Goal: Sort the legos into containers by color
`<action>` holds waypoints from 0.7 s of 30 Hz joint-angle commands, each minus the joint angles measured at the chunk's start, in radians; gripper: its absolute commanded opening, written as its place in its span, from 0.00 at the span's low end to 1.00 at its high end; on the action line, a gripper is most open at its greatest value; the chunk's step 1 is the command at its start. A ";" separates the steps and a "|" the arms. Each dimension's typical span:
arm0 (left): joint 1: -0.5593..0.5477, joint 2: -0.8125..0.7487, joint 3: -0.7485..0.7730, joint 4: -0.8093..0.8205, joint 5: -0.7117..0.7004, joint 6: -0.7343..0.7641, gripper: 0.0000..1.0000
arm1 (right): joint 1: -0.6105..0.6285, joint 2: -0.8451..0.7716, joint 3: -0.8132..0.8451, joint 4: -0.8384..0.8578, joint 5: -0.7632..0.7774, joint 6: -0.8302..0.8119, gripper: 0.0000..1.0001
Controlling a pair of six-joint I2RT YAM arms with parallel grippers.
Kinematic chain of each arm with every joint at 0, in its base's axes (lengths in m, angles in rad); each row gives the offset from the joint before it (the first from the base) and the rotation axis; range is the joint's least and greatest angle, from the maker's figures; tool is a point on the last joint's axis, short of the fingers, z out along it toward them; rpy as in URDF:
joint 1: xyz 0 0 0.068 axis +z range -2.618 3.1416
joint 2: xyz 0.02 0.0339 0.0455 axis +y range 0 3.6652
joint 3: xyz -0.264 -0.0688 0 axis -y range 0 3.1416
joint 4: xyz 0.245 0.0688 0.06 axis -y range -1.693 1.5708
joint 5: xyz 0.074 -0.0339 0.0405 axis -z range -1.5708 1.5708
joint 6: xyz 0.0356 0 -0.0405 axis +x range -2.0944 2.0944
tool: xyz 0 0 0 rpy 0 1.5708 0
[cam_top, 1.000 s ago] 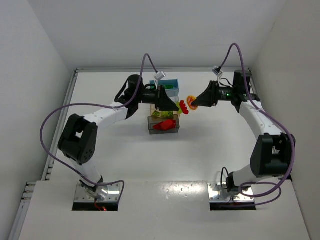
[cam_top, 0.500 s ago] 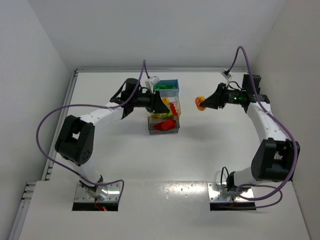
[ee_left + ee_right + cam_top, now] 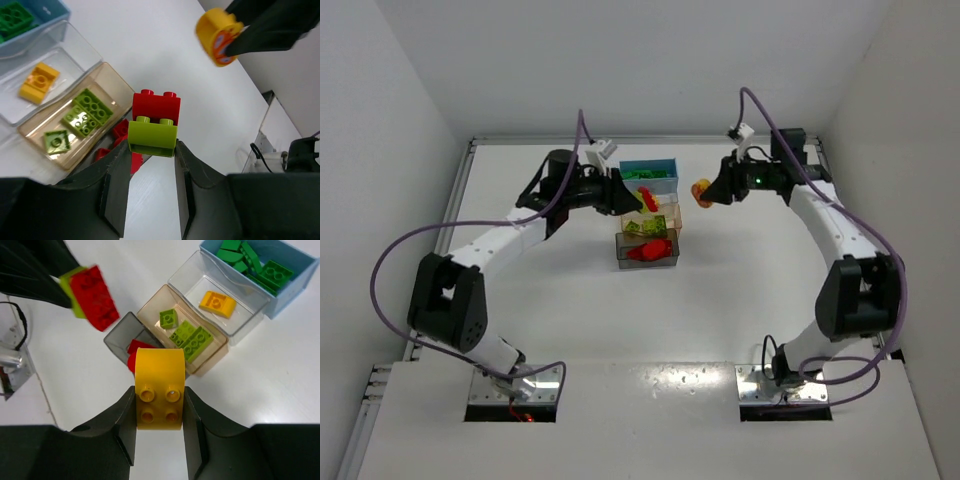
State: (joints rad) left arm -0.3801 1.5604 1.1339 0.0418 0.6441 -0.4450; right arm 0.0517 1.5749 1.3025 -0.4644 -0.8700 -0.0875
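Note:
My left gripper (image 3: 642, 198) is shut on a lime-green brick (image 3: 152, 136) with a red brick (image 3: 156, 105) stuck on top, held in the air above the bins. My right gripper (image 3: 703, 190) is shut on a yellow brick (image 3: 160, 385), in the air just right of the bins. The two clumps are apart. A row of small bins stands below: a blue bin (image 3: 295, 285) with dark green bricks, a clear bin (image 3: 200, 275) with one yellow brick, a tan bin (image 3: 150, 310) with lime bricks, and a smoky grey bin (image 3: 117, 340) with red bricks.
The bins stand touching in a line at the table's far middle (image 3: 648, 215). White walls close in the table at left, right and back. Purple cables loop over both arms.
The two grippers, close together a second ago, have drawn apart. The right one keeps the yellow brick, the left one the red and lime pair. Both have shifted slightly farther back, the left one also to the left.

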 commanded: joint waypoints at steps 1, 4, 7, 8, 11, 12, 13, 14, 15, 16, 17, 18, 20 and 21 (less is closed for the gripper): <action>0.059 -0.106 -0.045 0.009 -0.040 0.020 0.18 | 0.077 0.100 0.082 0.064 0.081 -0.031 0.03; 0.122 -0.167 -0.089 -0.016 -0.040 0.029 0.18 | 0.128 0.212 0.194 0.086 0.123 -0.017 0.03; 0.182 -0.198 -0.109 -0.037 -0.031 0.042 0.18 | 0.161 0.313 0.291 0.110 0.169 0.015 0.03; 0.194 -0.212 -0.109 -0.037 -0.020 0.042 0.18 | 0.180 0.336 0.314 0.110 0.183 0.026 0.03; 0.231 -0.230 -0.120 -0.048 -0.009 0.042 0.18 | 0.207 0.416 0.385 0.119 0.233 0.037 0.03; 0.231 -0.230 -0.131 -0.048 -0.009 0.042 0.18 | 0.208 0.433 0.400 0.133 0.244 0.049 0.03; 0.242 -0.230 -0.131 -0.048 -0.009 0.042 0.18 | 0.218 0.451 0.429 0.133 0.253 0.049 0.03; 0.251 -0.241 -0.140 -0.048 -0.009 0.042 0.18 | 0.232 0.468 0.443 0.133 0.267 0.058 0.03; 0.251 -0.241 -0.140 -0.048 0.000 0.032 0.18 | 0.232 0.497 0.455 0.133 0.279 0.058 0.03; 0.251 -0.241 -0.140 -0.039 0.000 0.032 0.18 | 0.243 0.510 0.465 0.133 0.292 0.058 0.03; 0.260 -0.241 -0.140 -0.039 0.000 0.032 0.18 | 0.243 0.519 0.477 0.133 0.302 0.058 0.03; 0.260 -0.241 -0.140 -0.039 0.000 0.032 0.18 | 0.253 0.537 0.486 0.142 0.311 0.058 0.03; 0.271 -0.241 -0.140 -0.039 0.009 0.032 0.18 | 0.263 0.554 0.497 0.142 0.322 0.048 0.03; 0.271 -0.241 -0.140 -0.039 0.009 0.032 0.18 | 0.273 0.563 0.497 0.142 0.345 0.039 0.03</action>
State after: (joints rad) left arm -0.1303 1.3582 0.9916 -0.0219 0.6285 -0.4191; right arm 0.3019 2.1155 1.7481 -0.3656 -0.5785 -0.0483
